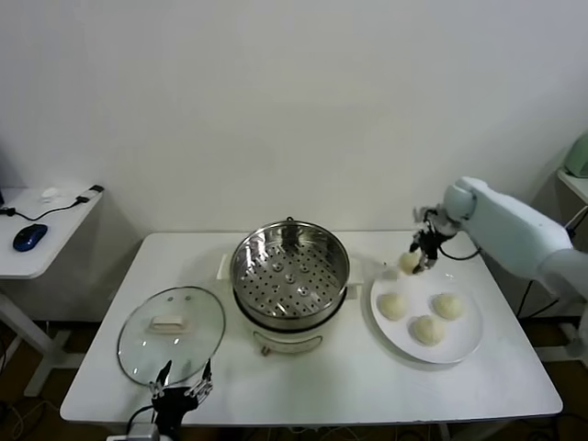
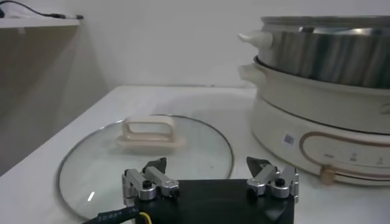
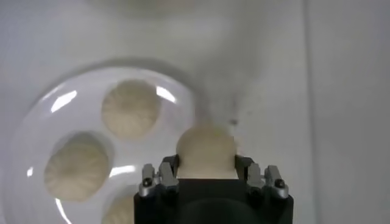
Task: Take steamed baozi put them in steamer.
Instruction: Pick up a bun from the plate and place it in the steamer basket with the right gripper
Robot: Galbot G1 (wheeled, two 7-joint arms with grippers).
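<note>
My right gripper (image 1: 415, 260) is shut on one steamed baozi (image 1: 408, 263), a cream-white bun held just above the far left rim of the white plate (image 1: 469, 344). In the right wrist view the bun (image 3: 206, 149) sits squeezed between both fingers of the gripper (image 3: 206, 163). Three more baozi (image 1: 427, 329) lie on the plate (image 3: 36, 140). The steamer (image 1: 290, 266), a shiny steel pot with a perforated tray, stands mid-table, left of the plate, with nothing inside. My left gripper (image 1: 182, 381) hangs open at the table's front edge, by the lid.
A round glass lid (image 1: 171, 333) with a white handle lies flat left of the steamer; the left wrist view shows the lid (image 2: 146, 152) just ahead of the open left gripper (image 2: 206, 163). A side desk with a blue mouse (image 1: 29, 236) stands far left.
</note>
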